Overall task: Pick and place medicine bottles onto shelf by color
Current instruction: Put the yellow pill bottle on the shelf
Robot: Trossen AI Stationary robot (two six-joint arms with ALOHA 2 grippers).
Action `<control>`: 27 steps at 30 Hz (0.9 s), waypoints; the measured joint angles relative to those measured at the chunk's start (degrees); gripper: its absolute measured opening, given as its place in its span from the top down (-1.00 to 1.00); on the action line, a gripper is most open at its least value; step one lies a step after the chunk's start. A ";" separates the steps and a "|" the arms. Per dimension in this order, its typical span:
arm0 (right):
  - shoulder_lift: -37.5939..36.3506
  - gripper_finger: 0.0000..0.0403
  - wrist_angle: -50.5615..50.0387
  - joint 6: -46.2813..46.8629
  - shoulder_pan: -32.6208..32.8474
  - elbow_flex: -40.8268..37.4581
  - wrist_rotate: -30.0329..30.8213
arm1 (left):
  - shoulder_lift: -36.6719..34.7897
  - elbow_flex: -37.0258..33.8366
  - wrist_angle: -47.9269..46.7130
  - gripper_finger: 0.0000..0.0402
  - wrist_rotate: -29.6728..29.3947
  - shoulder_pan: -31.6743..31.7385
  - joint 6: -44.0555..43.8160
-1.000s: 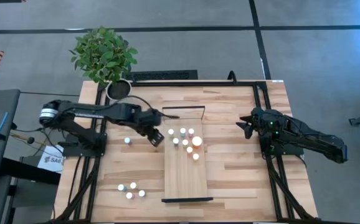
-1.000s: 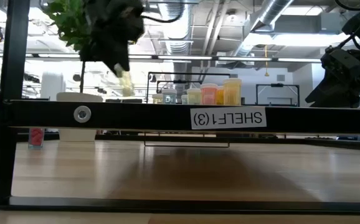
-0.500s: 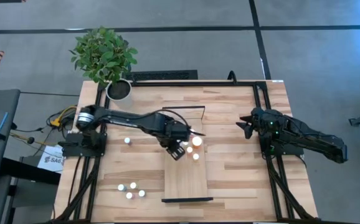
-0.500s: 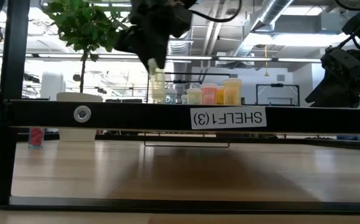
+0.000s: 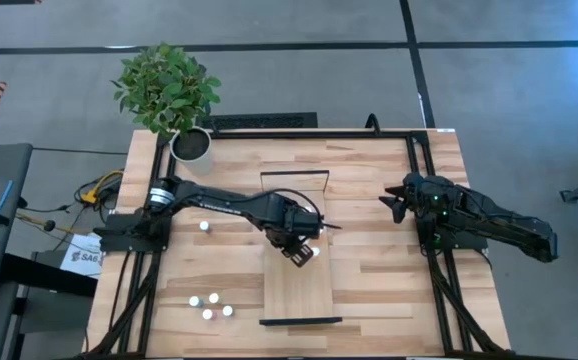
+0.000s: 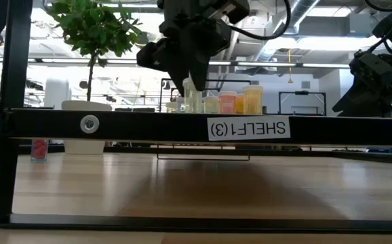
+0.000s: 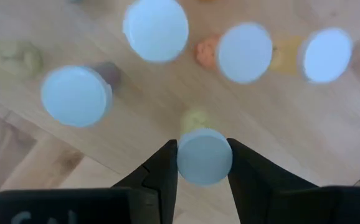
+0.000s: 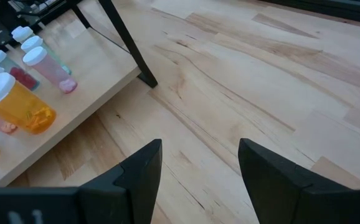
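Note:
My left gripper (image 5: 301, 252) reaches over the light-wood shelf (image 5: 299, 295) and is shut on a small yellowish bottle (image 6: 192, 98) with a white cap (image 7: 203, 155). Several more white-capped bottles stand on the shelf around it, among them an orange one (image 7: 245, 53) and a yellow one (image 6: 253, 99). One loose bottle (image 5: 204, 226) and a small group of bottles (image 5: 210, 303) stand on the table left of the shelf. My right gripper (image 5: 397, 206) is open and empty at the table's right side. My left gripper pinches the bottle's white cap (image 7: 186, 163) between its two fingers (image 7: 162, 171), one on each side. The fingers come from above, pointing down. The bottle hangs upright below them over the shelf; the shelf's black frame hides its bottom in the low view.
A potted plant (image 5: 174, 95) stands at the table's far left corner. The shelf's black end frames (image 5: 299, 321) rise at its near and far ends. The right wrist view shows an orange bottle (image 8: 18, 102) and a pink one (image 8: 49, 68) on the shelf.
My left gripper has carried the yellowish bottle from the shelf's left side toward the table's right and near edge, over the shelf, and has gone down a little among the standing bottles. It has stayed shut on the bottle, which stays upright.

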 joint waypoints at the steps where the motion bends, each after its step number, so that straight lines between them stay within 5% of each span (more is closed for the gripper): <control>1: 0.00 -0.16 0.01 0.01 0.02 0.00 0.00 | -0.02 0.06 0.28 0.49 -0.51 0.01 -0.46; 27: 0.00 -0.16 0.01 0.00 0.02 0.00 0.00 | -0.07 -0.47 0.09 0.49 -3.30 -0.32 0.02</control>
